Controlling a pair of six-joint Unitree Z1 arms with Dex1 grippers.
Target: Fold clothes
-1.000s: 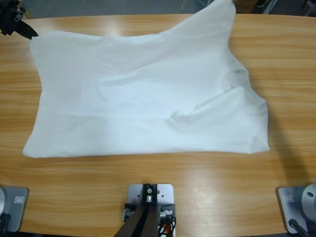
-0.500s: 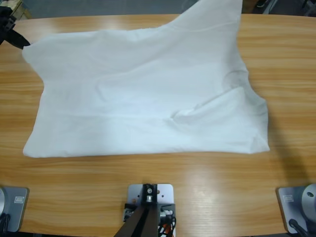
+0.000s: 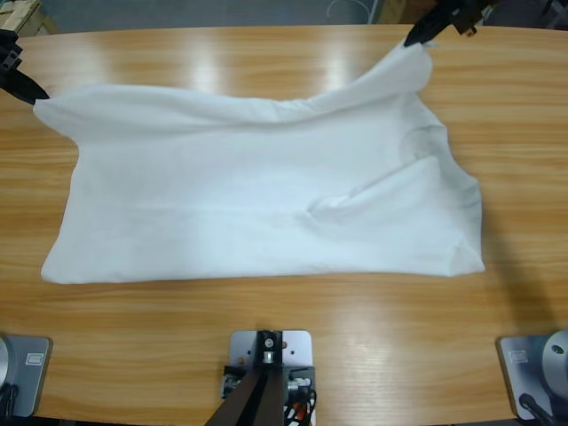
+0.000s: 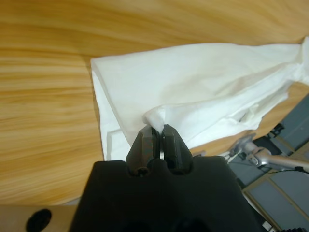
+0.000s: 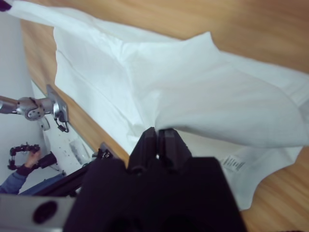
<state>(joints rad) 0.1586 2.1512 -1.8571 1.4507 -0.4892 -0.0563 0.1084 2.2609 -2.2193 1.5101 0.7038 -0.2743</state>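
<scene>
Since earlier, shirt (image 3: pixel 266 195) edge dropped lower; both claws, left (image 4: pixel 158 131) and right (image 5: pixel 157 131), clamp far corners. Shirt lies lengthwise along bare surface (image 3: pixel 266 328).

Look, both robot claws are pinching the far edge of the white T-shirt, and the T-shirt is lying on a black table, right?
Not quite: the table is wooden, not black, as the high view shows. The rest holds: the left gripper and the right gripper each pinch the far edge of the white T-shirt.
</scene>
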